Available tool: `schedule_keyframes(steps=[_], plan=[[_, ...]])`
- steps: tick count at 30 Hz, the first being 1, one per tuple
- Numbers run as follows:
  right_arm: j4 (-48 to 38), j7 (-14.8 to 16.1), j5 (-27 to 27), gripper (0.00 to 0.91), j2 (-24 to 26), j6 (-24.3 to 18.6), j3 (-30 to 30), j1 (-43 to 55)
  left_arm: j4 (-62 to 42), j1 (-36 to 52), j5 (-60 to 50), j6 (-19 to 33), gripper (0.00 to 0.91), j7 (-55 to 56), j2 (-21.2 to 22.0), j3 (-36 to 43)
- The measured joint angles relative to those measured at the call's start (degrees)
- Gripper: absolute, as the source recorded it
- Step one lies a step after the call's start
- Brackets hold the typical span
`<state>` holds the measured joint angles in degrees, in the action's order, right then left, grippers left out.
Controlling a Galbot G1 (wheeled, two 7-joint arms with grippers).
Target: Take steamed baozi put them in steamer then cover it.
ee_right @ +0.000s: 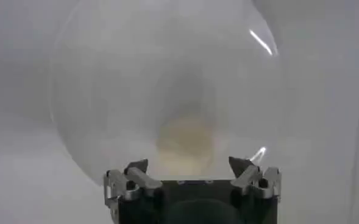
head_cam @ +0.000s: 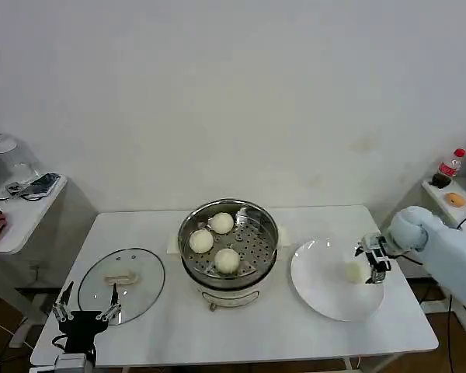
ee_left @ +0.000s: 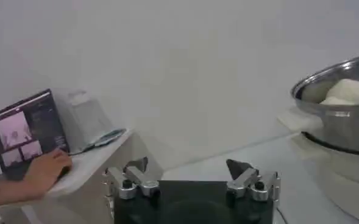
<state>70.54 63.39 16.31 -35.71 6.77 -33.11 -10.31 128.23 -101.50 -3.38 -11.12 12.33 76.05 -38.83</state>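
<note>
The steamer (head_cam: pixel 253 240), a shiny steel pot on a white base, stands at the table's centre with three baozi (head_cam: pixel 221 223) (head_cam: pixel 201 241) (head_cam: pixel 227 260) on its perforated tray. A further baozi (head_cam: pixel 354 271) lies on the white plate (head_cam: pixel 318 276) to the right. My right gripper (head_cam: pixel 366 266) hovers just right of that bun, open. In the right wrist view the bun (ee_right: pixel 185 143) sits ahead of the spread right gripper (ee_right: pixel 189 165). My left gripper (head_cam: pixel 85 309) rests open at the table's front left corner, beside the glass lid (head_cam: pixel 122 284). Past the left gripper (ee_left: pixel 189 167), the left wrist view takes in the steamer (ee_left: pixel 341 115).
The round glass lid with a pale handle lies flat on the table left of the steamer. A small side table (head_cam: pixel 19 214) with a laptop and clutter stands off to the left. A shelf with a bottle (head_cam: pixel 450 165) is at the far right.
</note>
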Motion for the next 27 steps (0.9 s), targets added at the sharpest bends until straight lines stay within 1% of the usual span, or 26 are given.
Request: schedule_keyframes(steps=[10, 13, 15, 20, 22, 24, 27], plan=[[-3.5, -0.6, 2.0, 0.907, -3.0, 0.4, 1.8, -1.8, -0.2, 0.2, 0.0, 0.0, 0.907, 0.0, 0.0, 0.0], [-4.1, -0.6, 2.5, 0.887, -3.5, 0.6, 1.9, -2.1, -0.2, 0.3, 0.1, 0.0, 0.907, 0.0, 0.1, 0.0], [-4.7, -0.7, 2.8, 0.836, -3.9, 0.7, 2.0, -2.2, -0.2, 0.4, 0.1, 0.0, 0.907, 0.0, 0.1, 0.0], [-5.3, -0.7, 3.2, 0.776, -4.3, 1.0, 2.2, -2.3, -0.2, 0.4, 0.1, 0.0, 0.907, 0.0, 0.1, 0.0], [-5.4, -0.7, 3.2, 0.736, -4.4, 1.1, 2.2, -2.3, -0.2, 0.4, 0.1, 0.0, 0.907, 0.0, 0.1, 0.0], [-5.5, -0.7, 3.2, 0.665, -4.5, 1.2, 2.3, -2.3, -0.2, 0.4, 0.1, 0.0, 0.907, 0.0, 0.1, 0.0], [-5.4, -0.7, 3.2, 0.645, -4.6, 1.4, 2.4, -2.3, -0.1, 0.3, 0.1, 0.0, 0.907, 0.0, 0.1, -0.1]])
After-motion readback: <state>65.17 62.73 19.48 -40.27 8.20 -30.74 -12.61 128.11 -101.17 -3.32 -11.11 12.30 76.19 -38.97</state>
